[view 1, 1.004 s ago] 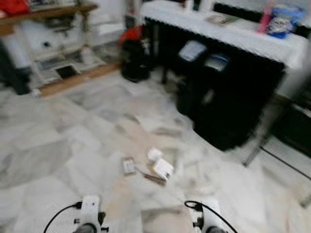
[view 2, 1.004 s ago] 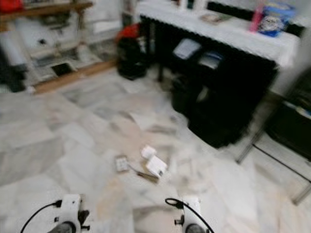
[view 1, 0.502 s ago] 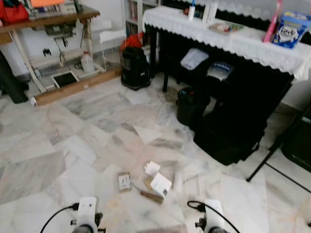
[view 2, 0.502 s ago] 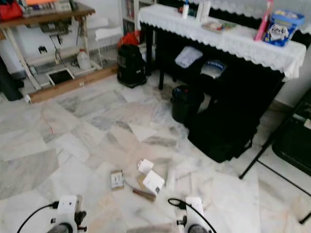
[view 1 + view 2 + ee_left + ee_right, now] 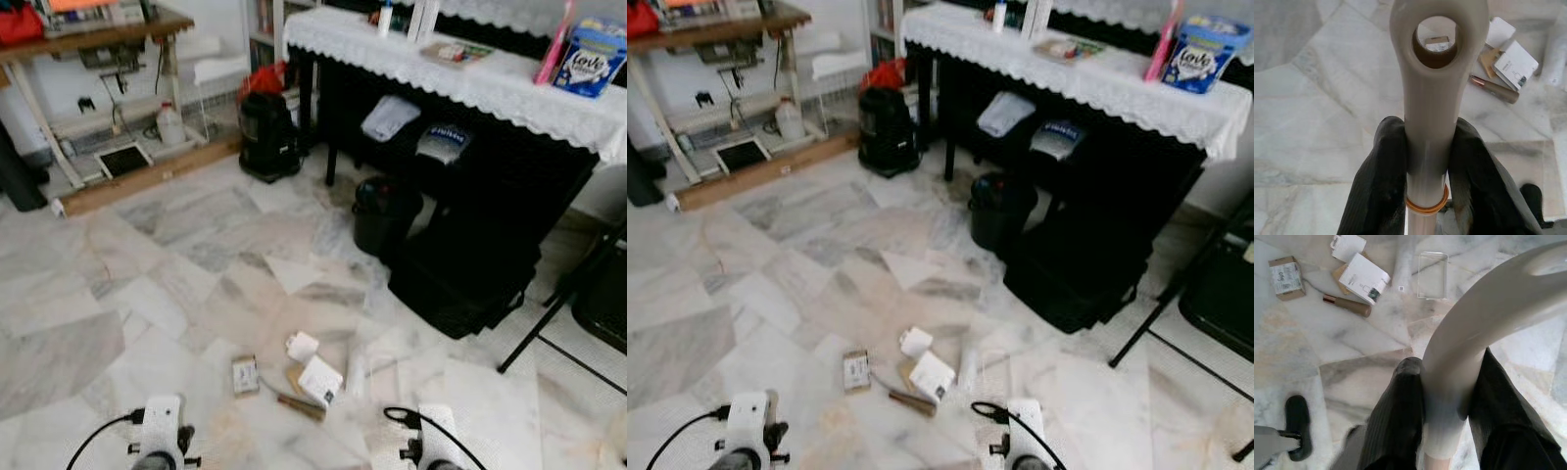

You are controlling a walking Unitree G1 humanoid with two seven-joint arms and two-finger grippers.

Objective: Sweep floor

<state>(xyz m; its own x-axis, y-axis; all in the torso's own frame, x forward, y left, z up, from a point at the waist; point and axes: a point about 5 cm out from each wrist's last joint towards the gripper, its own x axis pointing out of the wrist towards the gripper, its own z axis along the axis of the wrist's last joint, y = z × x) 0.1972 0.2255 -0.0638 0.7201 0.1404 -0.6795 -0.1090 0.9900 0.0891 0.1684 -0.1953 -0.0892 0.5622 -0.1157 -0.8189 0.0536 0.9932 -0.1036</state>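
Observation:
Litter lies on the marble floor just ahead of me: a small cardboard box, a white tag, a white carton, a brown tube and a clear plastic piece. In the left wrist view my left gripper is shut on a cream handle with a hanging hole and an orange ring. In the right wrist view my right gripper is shut on a curved cream handle. Both wrists, left and right, show at the bottom of the eye views.
A black bin and a black bag stand under a table with a white lace cloth. A black vacuum cleaner sits further back. A wooden bench is at the far left, and black chair legs at the right.
The head camera has steadied from a blur and shifted a little. The litter lies in the same spot on the floor, and both wrists stay low in view.

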